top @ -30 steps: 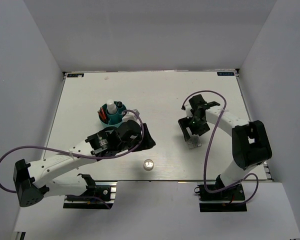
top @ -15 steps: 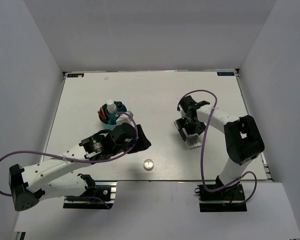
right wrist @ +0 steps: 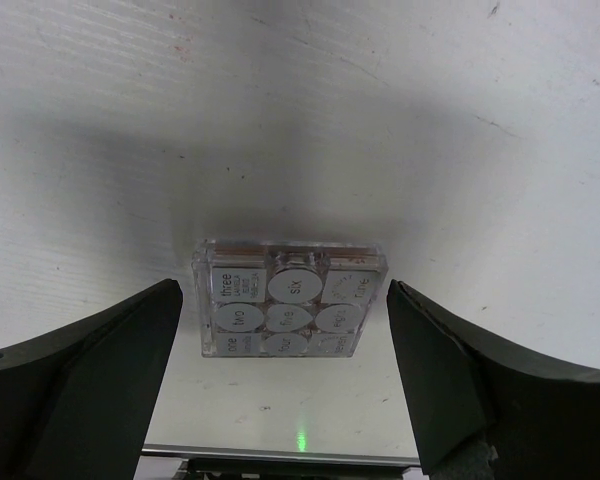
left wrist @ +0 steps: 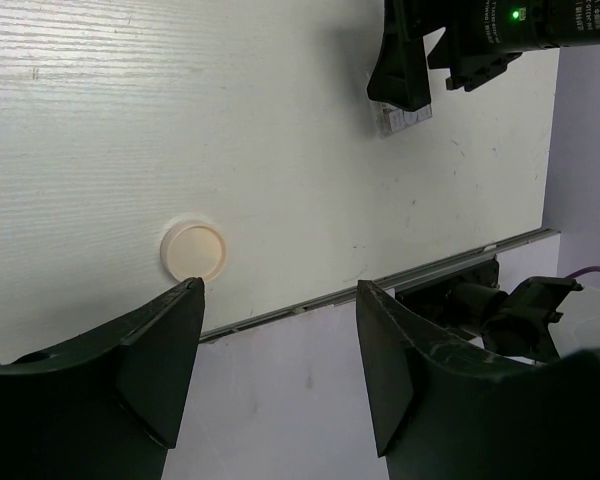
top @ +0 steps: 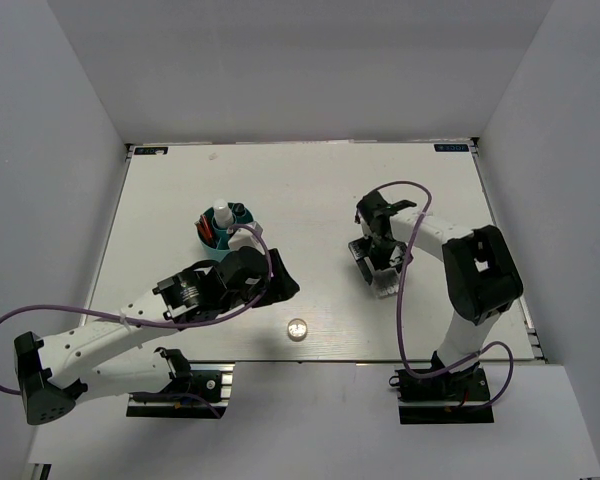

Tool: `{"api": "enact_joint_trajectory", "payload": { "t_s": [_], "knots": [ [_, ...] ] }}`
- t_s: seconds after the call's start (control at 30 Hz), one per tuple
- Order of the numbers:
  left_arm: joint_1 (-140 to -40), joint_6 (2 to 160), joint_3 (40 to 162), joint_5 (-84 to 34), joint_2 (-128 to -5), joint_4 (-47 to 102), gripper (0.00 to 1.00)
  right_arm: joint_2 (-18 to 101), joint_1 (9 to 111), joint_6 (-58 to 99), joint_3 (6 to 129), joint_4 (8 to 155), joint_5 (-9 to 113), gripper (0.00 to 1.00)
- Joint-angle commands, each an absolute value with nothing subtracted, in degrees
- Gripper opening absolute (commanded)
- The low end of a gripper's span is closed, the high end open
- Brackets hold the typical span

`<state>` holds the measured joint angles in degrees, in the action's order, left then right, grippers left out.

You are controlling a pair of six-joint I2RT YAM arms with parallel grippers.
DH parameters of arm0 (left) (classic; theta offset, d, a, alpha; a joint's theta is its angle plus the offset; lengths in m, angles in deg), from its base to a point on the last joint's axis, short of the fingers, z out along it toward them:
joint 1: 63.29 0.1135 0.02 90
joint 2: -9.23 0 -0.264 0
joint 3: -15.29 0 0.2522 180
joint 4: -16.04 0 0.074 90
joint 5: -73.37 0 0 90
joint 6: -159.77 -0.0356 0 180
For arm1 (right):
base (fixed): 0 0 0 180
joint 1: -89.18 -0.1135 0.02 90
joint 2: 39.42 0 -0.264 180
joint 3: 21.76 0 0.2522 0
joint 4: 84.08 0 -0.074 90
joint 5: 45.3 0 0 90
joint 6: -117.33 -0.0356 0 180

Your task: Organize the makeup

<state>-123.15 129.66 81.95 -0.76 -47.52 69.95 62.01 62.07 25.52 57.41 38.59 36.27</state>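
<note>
Palette (right wrist: 290,300): square clear case, round grey pans | right pincer (right wrist: 283,292) spread wide, empty | left pincer (left wrist: 280,288) parted, empty

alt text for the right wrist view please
A square clear-cased palette of round grey pans lies flat on the white table, between the wide-open black fingers of the right gripper, a gap on each side.

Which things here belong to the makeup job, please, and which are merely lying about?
Makeup for the job: palette, round jar, white bottle, pencils.
Not makeup: teal holder, purple cables.
</note>
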Motion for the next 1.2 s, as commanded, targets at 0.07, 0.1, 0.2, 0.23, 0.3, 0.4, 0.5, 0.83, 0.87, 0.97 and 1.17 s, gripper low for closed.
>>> {"api": "enact_joint_trajectory", "payload": {
  "t_s": [0.07,0.1,0.2,0.23,0.3,0.4,0.5,0.83,0.87,0.97,1.17],
  "knots": [
    [-123.1,130.1,81.6,0.3,-46.1,70.5,0.72,63.8,62.5,24.6,60.0,37.2,36.7,0.89],
    [-123.1,130.0,81.6,0.3,-46.0,70.6,0.72,63.9,62.4,24.7,60.3,37.2,36.6,0.89],
    [-123.1,130.0,81.6,0.5,-45.6,70.7,0.72,64.5,62.7,24.8,60.6,36.9,36.9,0.89],
    [-123.1,130.1,81.6,0.4,-45.4,70.8,0.72,64.6,63.1,24.8,60.6,36.7,37.0,0.89],
    [-123.1,130.1,81.6,0.5,-45.4,70.9,0.72,65.0,63.3,25.0,60.6,36.5,37.5,0.89],
    [-123.1,130.2,81.6,0.5,-45.3,70.8,0.72,65.3,63.8,25.0,60.3,36.5,38.3,0.89],
    [-123.1,130.2,81.7,0.4,-45.3,70.8,0.72,65.7,64.1,25.0,60.4,36.1,38.9,0.89],
    [-123.1,130.1,82.7,1.0,-45.2,71.8,0.72,66.9,65.1,26.3,59.4,36.3,41.4,0.76],
    [-123.1,130.2,82.9,1.0,-45.1,71.9,0.72,67.0,65.2,26.4,59.5,36.2,41.6,0.74],
    [-123.1,130.3,83.2,1.2,-44.8,72.3,0.71,66.9,65.4,27.1,60.4,35.9,43.4,0.62],
    [-123.1,127.4,84.8,1.0,-43.7,70.1,0.71,65.4,65.5,36.3,65.7,35.4,51.6,0.35]
  ]
}}
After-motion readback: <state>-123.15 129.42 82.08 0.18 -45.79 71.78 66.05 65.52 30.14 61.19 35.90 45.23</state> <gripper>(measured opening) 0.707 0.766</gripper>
